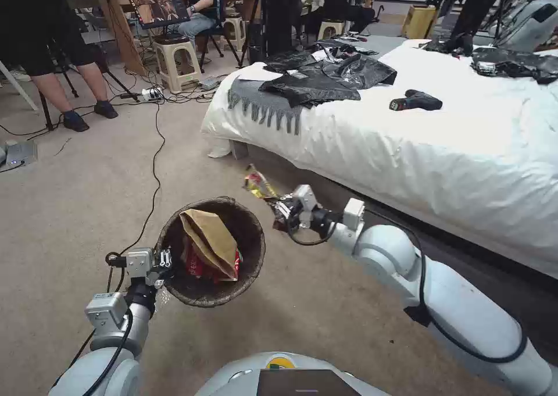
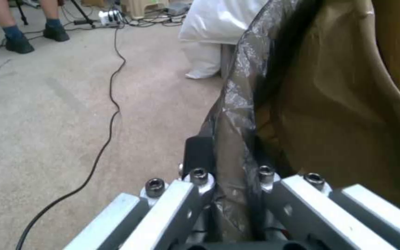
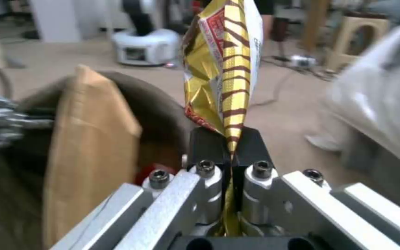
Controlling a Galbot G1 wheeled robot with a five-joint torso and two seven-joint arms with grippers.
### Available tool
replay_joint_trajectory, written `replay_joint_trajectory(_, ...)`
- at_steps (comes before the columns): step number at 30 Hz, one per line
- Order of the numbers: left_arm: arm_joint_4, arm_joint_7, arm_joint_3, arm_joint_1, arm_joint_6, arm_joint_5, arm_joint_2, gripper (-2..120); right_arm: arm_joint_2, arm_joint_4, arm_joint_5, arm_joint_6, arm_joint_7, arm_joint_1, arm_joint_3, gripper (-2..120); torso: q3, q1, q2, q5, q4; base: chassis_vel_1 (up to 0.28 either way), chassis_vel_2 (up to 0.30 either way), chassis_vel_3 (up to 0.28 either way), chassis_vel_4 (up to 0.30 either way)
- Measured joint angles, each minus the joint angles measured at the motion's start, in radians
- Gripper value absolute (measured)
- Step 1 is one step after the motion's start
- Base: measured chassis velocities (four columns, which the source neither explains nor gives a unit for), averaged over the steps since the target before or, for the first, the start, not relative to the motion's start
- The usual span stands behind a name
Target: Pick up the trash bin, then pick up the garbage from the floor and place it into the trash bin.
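1. I judged the step in hand to be the drop-off part of the task: the trash bin point(image 1: 212, 250) was already off the floor, held out over the carpet point(image 1: 75, 210) by my left arm, and a piece of garbage was in my right gripper beside it, not yet over the opening.

2. My left gripper point(image 1: 164, 266) was clamped on the bin's rim at its left side. In the left wrist view the fingers point(image 2: 200, 156) were closed tight with the crinkled brown liner point(image 2: 237, 104) pinched between them.

3. My right gripper point(image 1: 286, 213) was closed on the tail of a shiny gold-and-brown snack wrapper point(image 3: 223, 69). In the right wrist view the pads point(image 3: 248, 146) met on the foil with no gap to speak of, the rest of the wrapper sticking out beyond them.

4. From the head camera the wrapper point(image 1: 260, 185) hung just outside the bin's rim on the side toward the bed point(image 1: 442, 146), close to it but apart.

5. Inside the bin I could see a tan paper bag point(image 1: 210, 239) standing up and red packets point(image 1: 197, 266) beneath it.

6. The next move, as I read it, called for carrying the right gripper across the rim until the wrapper sat over the opening, then letting the jaws part. The tall paper bag crowded the middle, so I would have aimed for the free space on the near side.
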Motion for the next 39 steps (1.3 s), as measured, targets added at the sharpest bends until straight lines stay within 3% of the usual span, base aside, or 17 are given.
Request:
replay_joint_trajectory(10,-0.004,0.0,-0.002,0.004,0.022,-0.004,0.001,0,0.091,-0.037,-0.007,-0.018,0.015,0.163,-0.23,0,0.0,0.0,0.0,0.0001,0.0,0.0,0.0,0.0,0.0)
replay_joint_trajectory(33,-0.011,-0.004,-0.001,0.001,0.054,-0.014,0.008,0,0.116,-0.048,-0.04,-0.035,0.035,0.205,-0.388,-1,0.0,0.0,0.0,0.0001,-0.0001,0.0,0.0,0.0,0.0)
replay_joint_trajectory(39,-0.011,-0.004,-0.002,-0.001,0.054,-0.015,0.007,0,0.116,-0.052,-0.062,-0.044,0.037,0.204,-0.39,24,0.0,0.0,0.0,0.0001,-0.0001,0.0,0.0,0.0,0.0)
